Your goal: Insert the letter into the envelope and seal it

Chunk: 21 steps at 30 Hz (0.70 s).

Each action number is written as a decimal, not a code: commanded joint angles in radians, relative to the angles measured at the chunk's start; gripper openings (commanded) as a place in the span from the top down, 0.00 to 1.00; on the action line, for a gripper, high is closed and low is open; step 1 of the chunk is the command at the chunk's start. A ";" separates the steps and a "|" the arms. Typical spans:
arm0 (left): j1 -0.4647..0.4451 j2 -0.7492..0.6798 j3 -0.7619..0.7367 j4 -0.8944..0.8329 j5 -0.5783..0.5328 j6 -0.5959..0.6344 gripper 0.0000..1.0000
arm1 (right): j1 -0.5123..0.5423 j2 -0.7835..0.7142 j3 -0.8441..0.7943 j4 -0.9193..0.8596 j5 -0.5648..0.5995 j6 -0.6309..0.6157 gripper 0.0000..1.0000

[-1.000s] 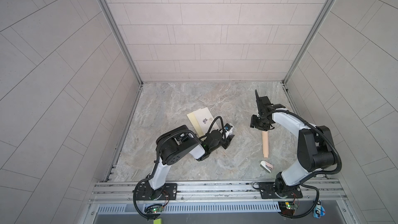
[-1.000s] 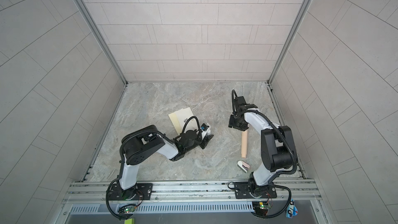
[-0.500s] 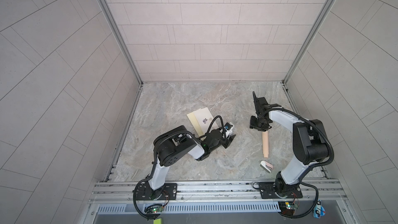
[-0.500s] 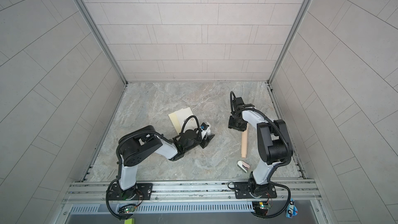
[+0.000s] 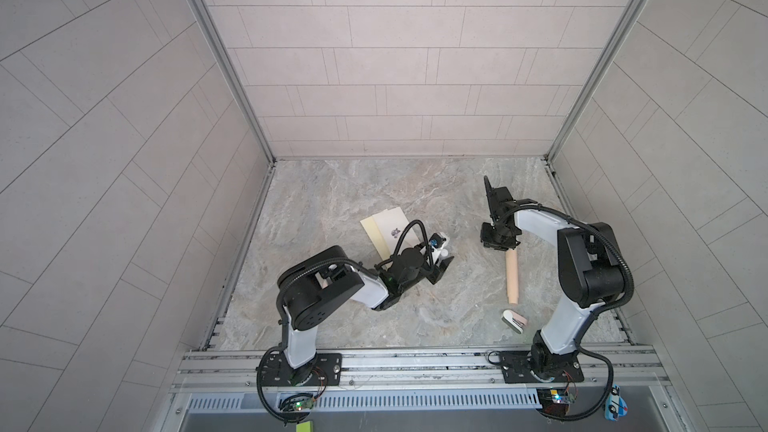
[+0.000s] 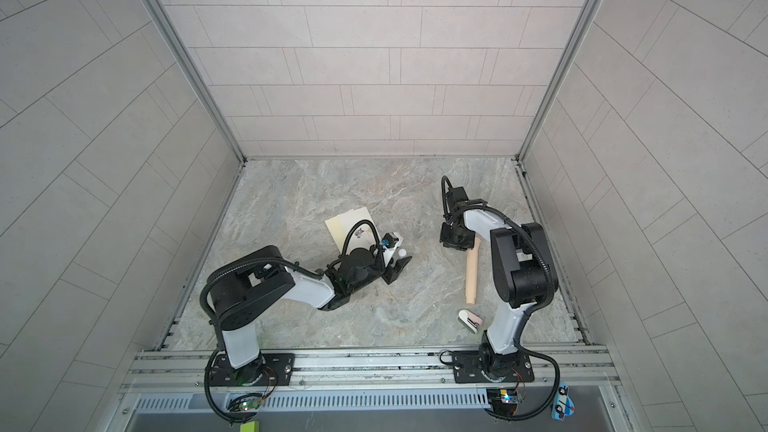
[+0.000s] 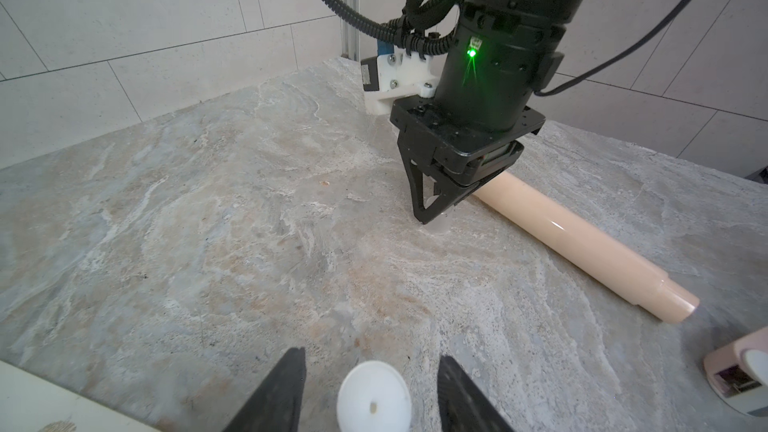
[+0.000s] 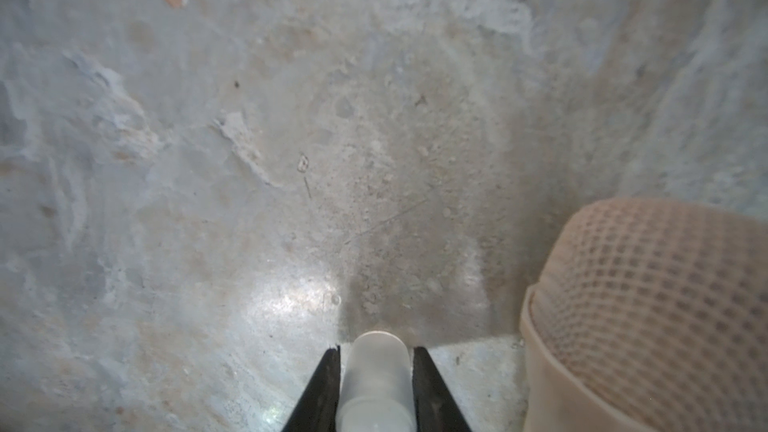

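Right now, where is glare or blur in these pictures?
Right wrist view: glare on the table, peach roller and clear cap soft up close. Left wrist view: green lamp flares. Both top views: even light, sharp.

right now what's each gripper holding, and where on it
The right gripper pinches a translucent cap by its sides; the left gripper flanks a white disc, hold unclear.

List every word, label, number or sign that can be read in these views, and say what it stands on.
No word or number is legible in any view.
envelope: small dark printed mark, too small to read.
pink and white device: small label, blurred.
right arm's wrist housing: tiny lit sign above the green light, too small to read.
blue car-shaped tag: no legible text.
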 commanded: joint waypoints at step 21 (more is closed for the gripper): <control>0.299 -0.367 0.104 -0.812 -0.284 -0.774 0.26 | 0.377 -0.182 0.254 -0.319 -0.075 -0.075 0.78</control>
